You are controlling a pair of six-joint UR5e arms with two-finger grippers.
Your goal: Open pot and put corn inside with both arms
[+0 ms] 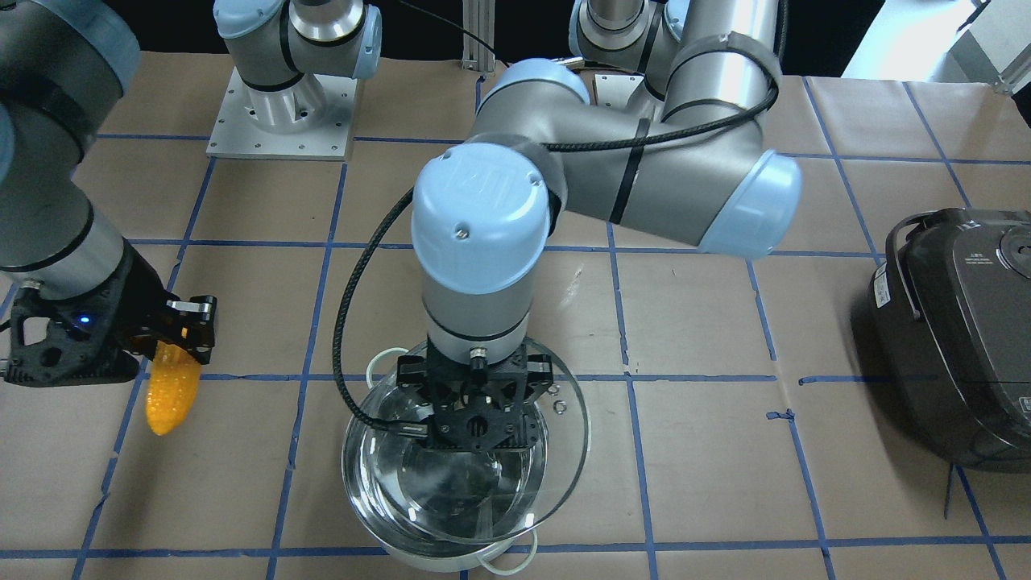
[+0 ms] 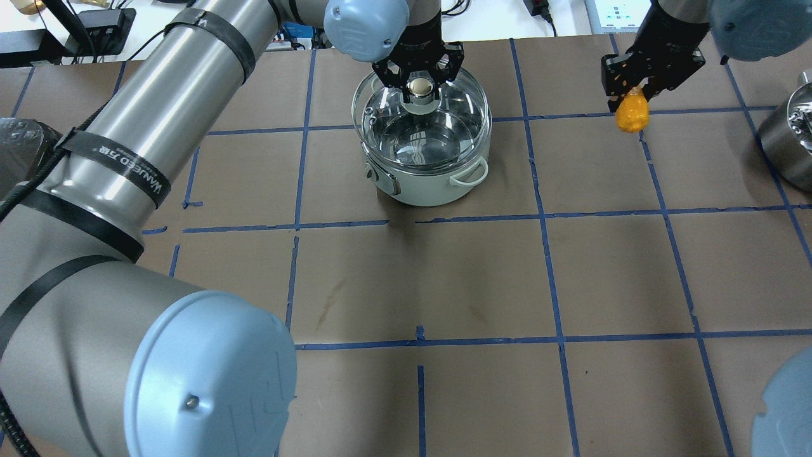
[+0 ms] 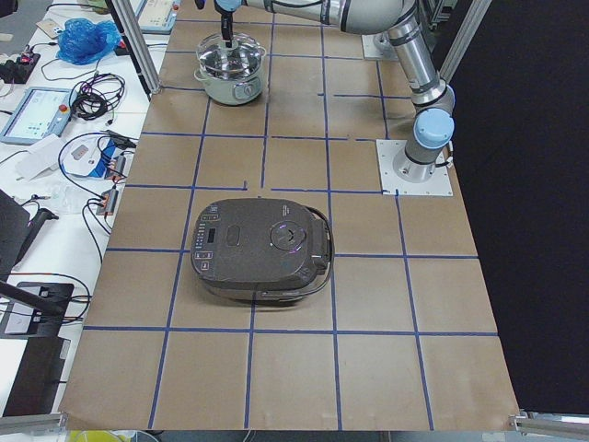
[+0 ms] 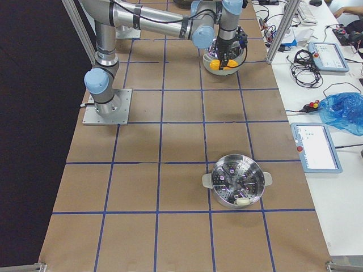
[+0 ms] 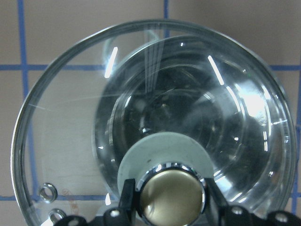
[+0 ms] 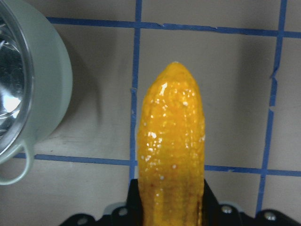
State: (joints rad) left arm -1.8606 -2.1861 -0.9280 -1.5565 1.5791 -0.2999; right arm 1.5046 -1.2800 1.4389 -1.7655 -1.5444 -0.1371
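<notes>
Left arm (image 2: 158, 127): left jaws are clamped on the knob (image 5: 171, 197) and carry the lid (image 1: 552, 471). The lid looks raised off the rim and shifted to one side, but it covers most of the pot (image 2: 419, 187) mouth. The pot sits on the table (image 2: 444, 285), far side from the robot, mid-width.
Right arm (image 1: 48, 201): right jaws are closed on the corn's (image 1: 171, 391) top end. The cob hangs tip down in the air, well apart from the pot.

Risks as I see them:
- The knob is smooth and round, so a tilt or jerk could let it slip. The glass lid would drop onto the pot.
- If the corn comes in before the lid clears, the cob or the right jaws hit glass.
- Both arms converge over one pot, so a wrist clash is possible.
- The corn is pinched at one end only and could swing or slide out. Released off-centre, it bounces off the rim.

Count:
- 1 pot, 1 lid, 1 corn, 2 arms.
- Also 1 rice cooker (image 3: 262, 249) and 1 steamer pot (image 4: 238, 181).
</notes>
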